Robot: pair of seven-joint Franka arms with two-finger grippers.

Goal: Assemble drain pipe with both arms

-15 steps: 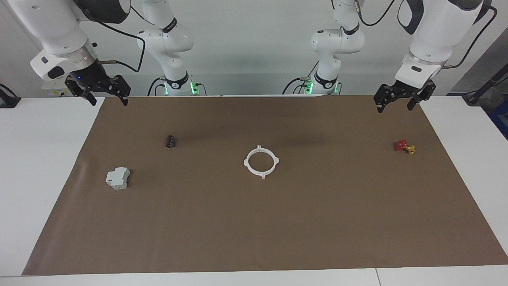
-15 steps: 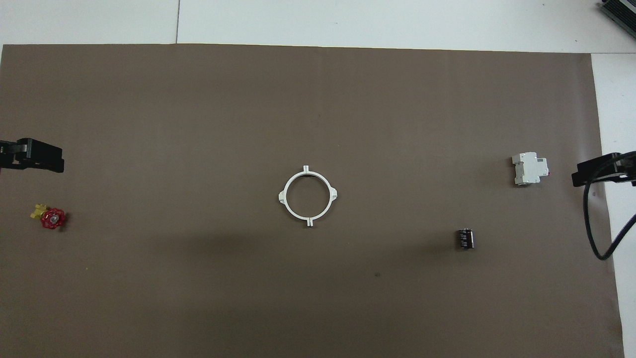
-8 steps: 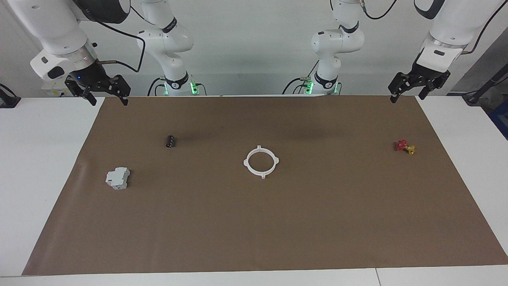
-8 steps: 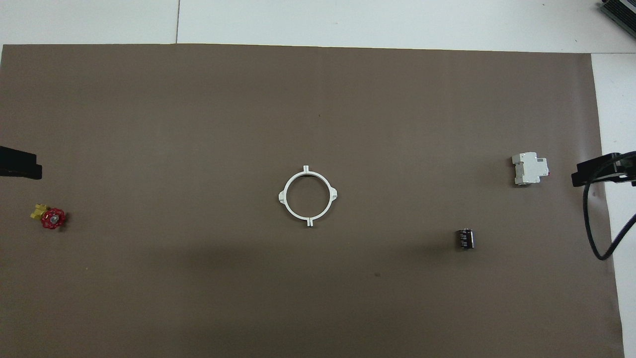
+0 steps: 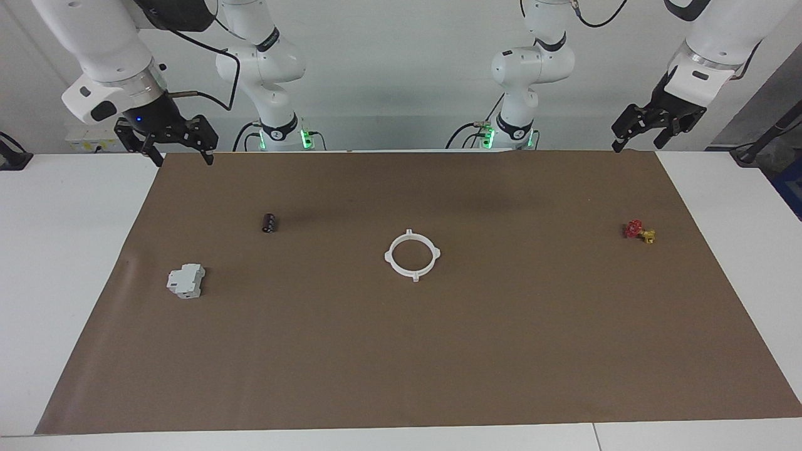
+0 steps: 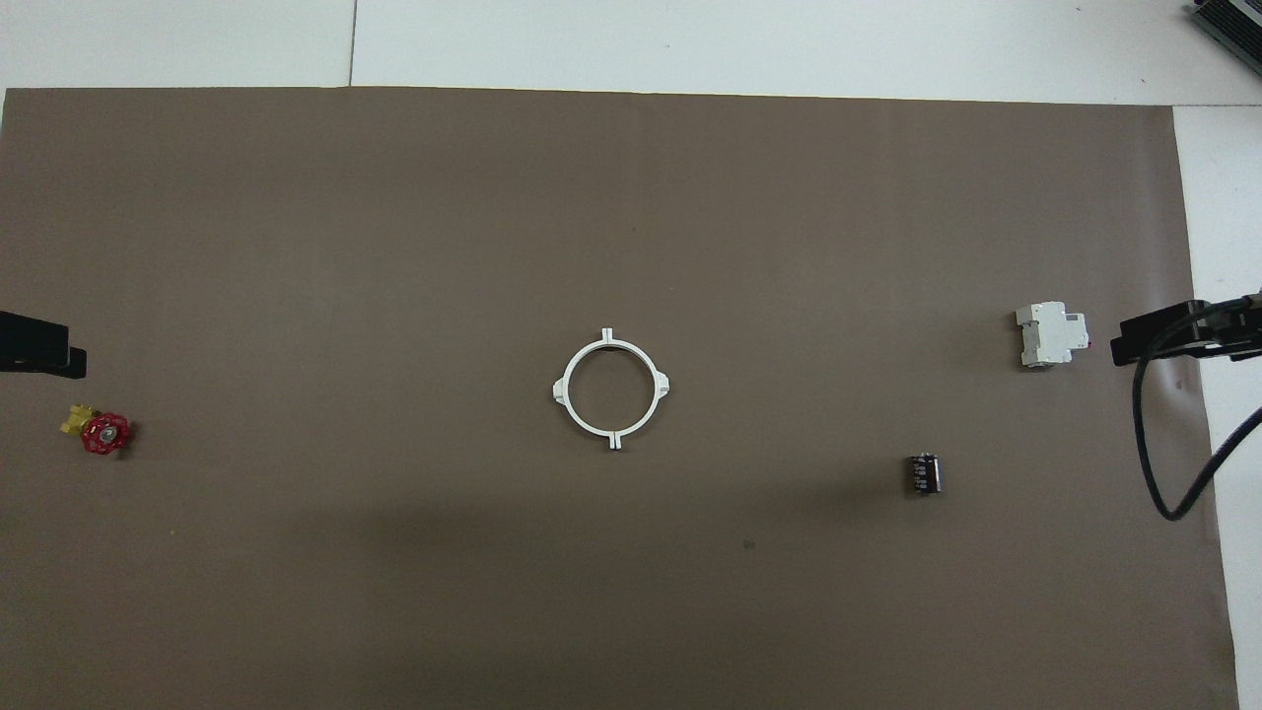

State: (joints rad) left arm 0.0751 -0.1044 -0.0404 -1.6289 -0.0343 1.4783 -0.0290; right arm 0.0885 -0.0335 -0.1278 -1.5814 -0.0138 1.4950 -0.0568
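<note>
Table (image 5: pixel 75 263): white top, most of it covered by the mat.

Mat (image 5: pixel 413 351): brown sheet, flat, carrying every loose item listed below.

Right arm (image 5: pixel 94 44): white, jointed, raised over its own end of the table. Right gripper (image 5: pixel 180 150): black, two fingers, hanging in the air over the right arm's end of the mat, about midway front to back; fingers spread apart, nothing between them. A dark cable loops from its wrist.

Left arm (image 5: pixel 714 44): white, jointed, raised over its own end of the table. Left gripper (image 5: pixel 634 140): black, in the air over the left arm's end of the mat, about midway front to back; fingers apart, holding nothing.

Drain pipe (image 5: pixel 412 255): two thin white half-ring pieces joined into one flat ring with small tabs around the rim, lying at the middle of the mat, well apart from both grippers.

Grey-white block (image 5: pixel 186 280): boxy, toward the right arm's end, farther from the robots than the ring.

Black cylinder (image 5: pixel 269 223): small, lying on its side, between the block and the ring, nearer to the robots than either.

Valve (image 5: pixel 639 231): small, red handwheel on a yellow body, toward the left arm's end of the mat.
</note>
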